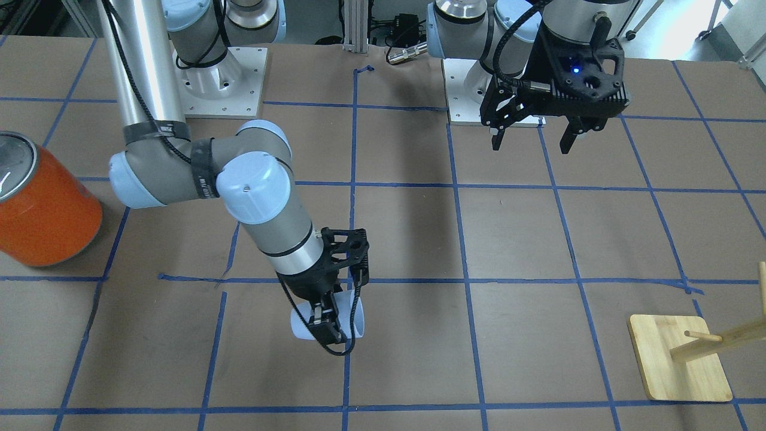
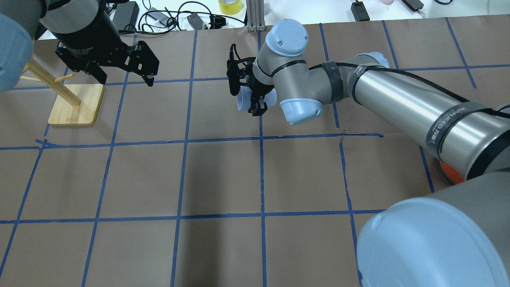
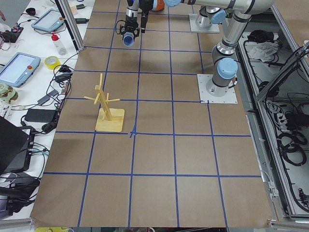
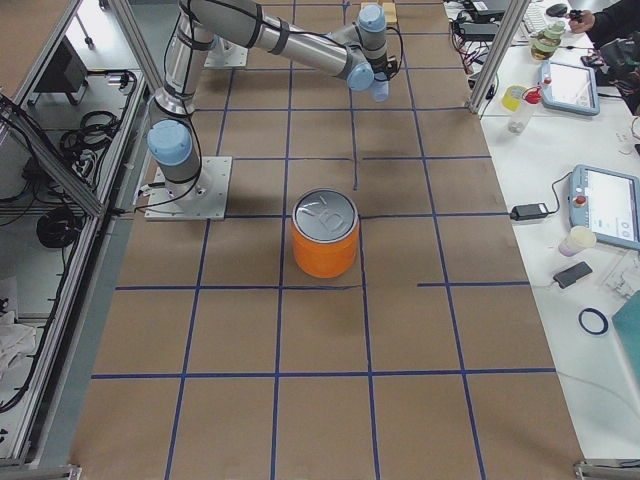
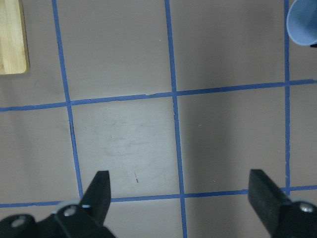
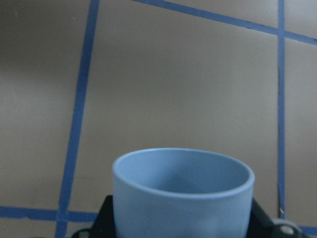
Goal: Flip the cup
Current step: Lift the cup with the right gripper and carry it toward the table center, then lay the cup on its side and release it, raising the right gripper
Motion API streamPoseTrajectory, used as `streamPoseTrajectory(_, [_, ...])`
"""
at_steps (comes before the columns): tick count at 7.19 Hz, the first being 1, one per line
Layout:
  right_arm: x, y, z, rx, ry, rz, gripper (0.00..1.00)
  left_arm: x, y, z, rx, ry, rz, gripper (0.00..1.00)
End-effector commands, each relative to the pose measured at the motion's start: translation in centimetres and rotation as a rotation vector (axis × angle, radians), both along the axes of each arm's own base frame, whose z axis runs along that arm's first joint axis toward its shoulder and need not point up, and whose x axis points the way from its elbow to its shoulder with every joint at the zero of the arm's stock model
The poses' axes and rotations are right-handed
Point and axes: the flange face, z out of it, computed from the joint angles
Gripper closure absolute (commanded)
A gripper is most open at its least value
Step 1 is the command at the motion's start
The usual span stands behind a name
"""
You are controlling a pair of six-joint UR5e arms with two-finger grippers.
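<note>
The cup [image 1: 299, 324] is pale blue and is held on its side in my right gripper [image 1: 328, 323], whose fingers are shut on its wall. In the overhead view the cup [image 2: 242, 99] sticks out left of the right gripper [image 2: 255, 99], mouth pointing left. The right wrist view shows the cup's open rim [image 6: 183, 186] close up, between the fingers. The cup is clear of the table. My left gripper [image 1: 532, 137] is open and empty, hanging above the table far from the cup; it also shows in the overhead view [image 2: 123, 75] and the left wrist view [image 5: 181, 198], where the cup [image 5: 303, 22] is at the top right.
A large orange can [image 1: 42, 203] with a silver lid stands on the table on the right arm's side. A wooden peg rack [image 1: 679, 359] stands on its square base on the left arm's side. Blue tape lines grid the brown table.
</note>
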Motion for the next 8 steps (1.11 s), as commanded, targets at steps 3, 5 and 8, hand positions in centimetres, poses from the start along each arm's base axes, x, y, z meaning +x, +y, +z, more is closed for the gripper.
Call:
streamPoseTrajectory(3, [3.0, 1.3, -4.0, 0.07, 0.021, 0.022, 0.0, 0.1, 0.1, 0.0, 0.001, 0.0, 0.001, 0.0])
streamPoseTrajectory(5, [2.6, 1.5, -3.2, 0.05, 0.05, 0.007, 0.0, 0.1, 0.2, 0.0, 0.007, 0.0, 0.001, 0.0])
streamPoseTrajectory(8, [-4.2, 1.3, 6.2, 0.073, 0.051, -0.102, 0.0, 0.1, 0.2, -0.1, 0.009, 0.0, 0.001, 0.0])
